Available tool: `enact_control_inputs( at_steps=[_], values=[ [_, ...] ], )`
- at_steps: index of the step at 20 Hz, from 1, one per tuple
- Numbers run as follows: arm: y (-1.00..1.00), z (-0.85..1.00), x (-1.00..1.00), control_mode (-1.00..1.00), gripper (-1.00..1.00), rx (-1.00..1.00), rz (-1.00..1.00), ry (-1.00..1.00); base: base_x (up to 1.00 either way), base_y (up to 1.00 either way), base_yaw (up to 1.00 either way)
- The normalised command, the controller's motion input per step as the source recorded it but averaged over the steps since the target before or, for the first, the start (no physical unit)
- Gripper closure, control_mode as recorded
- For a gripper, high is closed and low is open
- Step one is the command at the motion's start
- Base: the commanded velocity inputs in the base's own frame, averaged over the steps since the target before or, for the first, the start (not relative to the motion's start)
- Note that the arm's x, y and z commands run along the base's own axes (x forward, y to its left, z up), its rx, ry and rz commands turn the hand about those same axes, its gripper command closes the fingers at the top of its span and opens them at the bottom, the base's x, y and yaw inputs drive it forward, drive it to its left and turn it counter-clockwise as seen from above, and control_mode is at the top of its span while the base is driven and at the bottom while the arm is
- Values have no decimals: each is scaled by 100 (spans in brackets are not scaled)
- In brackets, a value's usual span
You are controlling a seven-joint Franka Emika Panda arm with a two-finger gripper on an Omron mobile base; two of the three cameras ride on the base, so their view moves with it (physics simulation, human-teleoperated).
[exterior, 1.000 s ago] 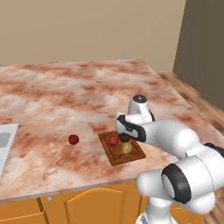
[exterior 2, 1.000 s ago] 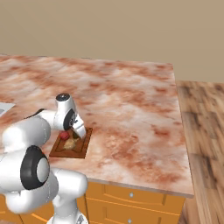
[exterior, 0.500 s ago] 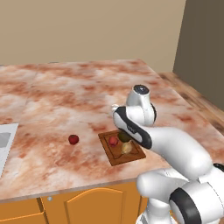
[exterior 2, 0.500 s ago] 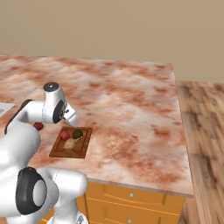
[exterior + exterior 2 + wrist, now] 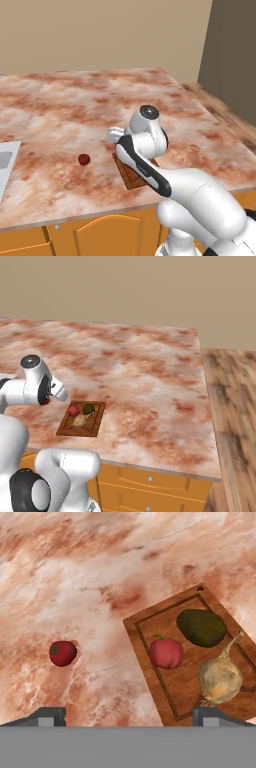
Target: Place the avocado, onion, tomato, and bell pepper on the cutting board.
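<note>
The dark-brown cutting board [image 5: 170, 692] lies at the right of the hand view. On it rest the dark olive avocado [image 5: 202, 627], the red bell pepper [image 5: 166, 653] and the tan onion [image 5: 220, 679] with its stalk. The small red tomato [image 5: 63, 653] sits alone on the marble counter, left of the board. My gripper [image 5: 129, 717] hovers above the counter between tomato and board, open with nothing between its fingertips [image 5: 47, 716]. From the left base view, the tomato [image 5: 84, 159] lies left of my hand [image 5: 114, 134], and my arm hides most of the board [image 5: 131, 176]. The right base view shows the board [image 5: 95, 426] holding all three.
The marble counter [image 5: 75, 100] stretches wide behind and to both sides. A pale sink edge [image 5: 7, 160] lies at the far left. The counter's front edge runs just below the board, and wooden floor [image 5: 235, 406] lies beyond the right end.
My hand has lifted off the board and swung left toward the tomato. The avocado, pepper and onion stay on the board.
</note>
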Motion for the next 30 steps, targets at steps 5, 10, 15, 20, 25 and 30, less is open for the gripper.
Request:
enact_control_inputs(
  at_steps=[5, 10, 15, 20, 25, 30],
  values=[
    [41, 12, 1, -100, -100, -4, 25, -9, 0, 0, 0],
    [13, 14, 7, -100, -100, -1, 27, -3, 0, 0, 0],
    [23, 12, 8, -100, -100, -5, 26, -4, 0, 0, 0],
    [52, 11, 21, -100, -100, -16, 4, 0, 0, 0, 0],
    [61, 0, 22, -100, -100, -24, 0, 0, 0, 0, 0],
    [43, 0, 24, -100, -100, -21, 0, 1, 0, 0, 0]
  ],
)
